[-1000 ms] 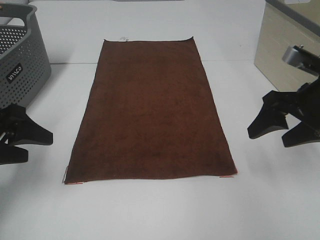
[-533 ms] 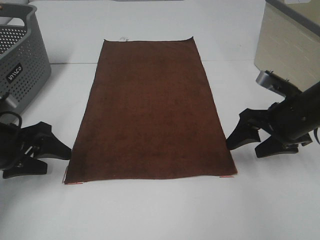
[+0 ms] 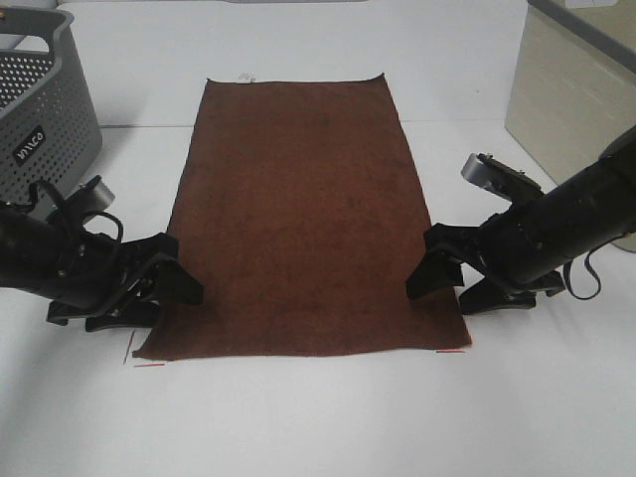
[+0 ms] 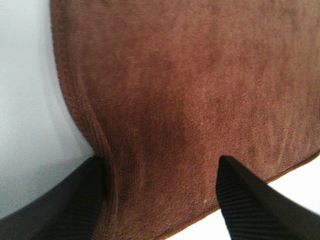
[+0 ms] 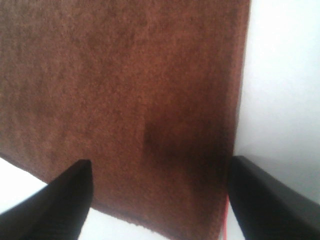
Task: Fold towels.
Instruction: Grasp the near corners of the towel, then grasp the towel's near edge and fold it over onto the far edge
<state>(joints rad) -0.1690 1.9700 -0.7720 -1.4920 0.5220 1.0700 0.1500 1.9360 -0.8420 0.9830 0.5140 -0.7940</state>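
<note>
Your black left gripper (image 3: 181,296) is open wide, with nothing in it yet. One ribbed finger (image 4: 70,205) touches the long edge of the dark reddish-brown terry towel (image 3: 298,199). The other finger is over the cloth, close to the short near edge.

Your black right gripper (image 3: 437,291) is open wide too. One finger is over the cloth and the other is over the flat white table (image 3: 298,417), just past the towel's edge.

The towel lies flat in the middle of the table. Its long way points away from the robot, and the small white tag (image 3: 244,78) is at the far end.

Why there? I think each gripper sits at a near corner so you can pinch both at once and carry the near end to the far end, approx in half.

What's new vs 1 s ago: both grippers were out at the sides, well apart from the towel — now they're in at the corners. The L finger has pushed the cloth a bit, so the edge bows in beside it. The near left corner has slid off the thin red mark (image 3: 149,365). The grey plastic basket (image 3: 40,109) hasn't moved.
</note>
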